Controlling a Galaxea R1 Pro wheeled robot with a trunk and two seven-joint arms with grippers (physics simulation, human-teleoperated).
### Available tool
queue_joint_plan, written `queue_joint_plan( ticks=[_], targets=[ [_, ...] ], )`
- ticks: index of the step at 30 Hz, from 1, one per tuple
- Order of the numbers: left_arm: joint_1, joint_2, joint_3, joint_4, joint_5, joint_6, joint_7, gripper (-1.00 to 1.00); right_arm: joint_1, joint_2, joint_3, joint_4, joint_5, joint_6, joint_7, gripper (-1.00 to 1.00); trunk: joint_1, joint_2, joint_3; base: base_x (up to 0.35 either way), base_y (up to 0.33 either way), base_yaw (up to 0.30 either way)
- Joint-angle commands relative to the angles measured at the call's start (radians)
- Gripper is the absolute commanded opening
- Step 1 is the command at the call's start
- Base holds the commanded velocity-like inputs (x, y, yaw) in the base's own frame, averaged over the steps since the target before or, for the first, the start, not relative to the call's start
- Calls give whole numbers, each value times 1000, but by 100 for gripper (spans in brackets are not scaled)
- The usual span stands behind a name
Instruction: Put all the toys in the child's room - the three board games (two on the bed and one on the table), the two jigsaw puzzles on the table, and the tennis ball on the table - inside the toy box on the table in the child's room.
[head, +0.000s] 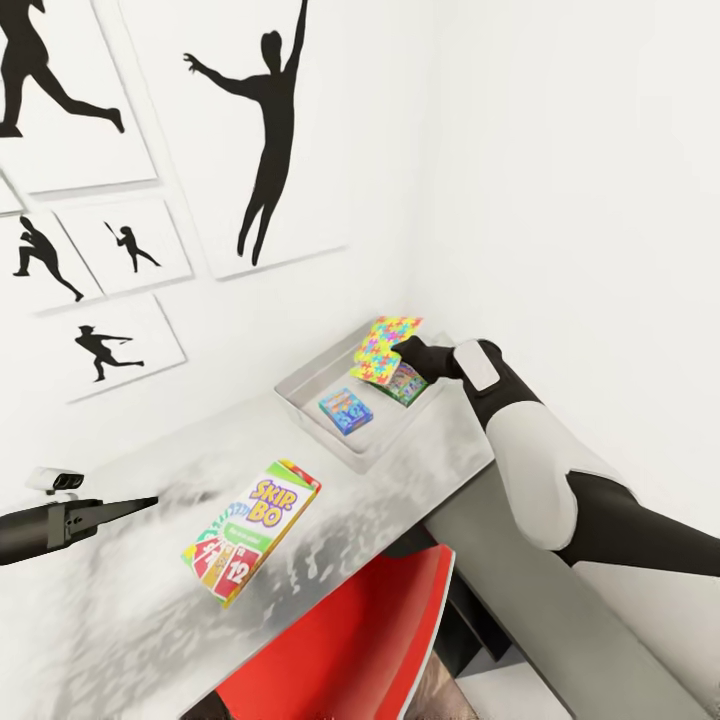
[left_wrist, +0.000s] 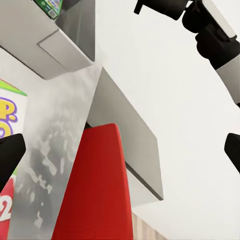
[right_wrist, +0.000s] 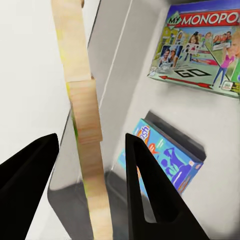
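Head view, puzzle: you are holding the multicoloured jigsaw puzzle on edge over the toy box.
Right gripper: jaws are pinching its edge.
Left gripper: jaws are standing spread.

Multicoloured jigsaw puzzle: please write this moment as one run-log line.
right gripper: holds multicoloured jigsaw puzzle over toy box | Skip-Bo: on table

toy box: matt grey metal | table: mottled pale top | chair: glossy red plastic
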Motion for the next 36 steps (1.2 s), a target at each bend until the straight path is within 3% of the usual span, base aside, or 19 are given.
queue_joint_plan(
  ticks=[1,5,36],
  targets=[
    [-1,0,0,0,0,11,-4,100,-2,10,-4,-2,-10,4,-25,-100,1,-2,-3,0,0,0],
    [-1,0,0,0,0,11,-4,100,-2,19,-4,-3,-11,4,-41,-100,1,-2,-10,0,0,0],
    [-1,0,0,0,0,11,-4,100,-10,19,-3,-5,-8,9,-45,-100,1,-2,-60,0,0,0]
  ],
)
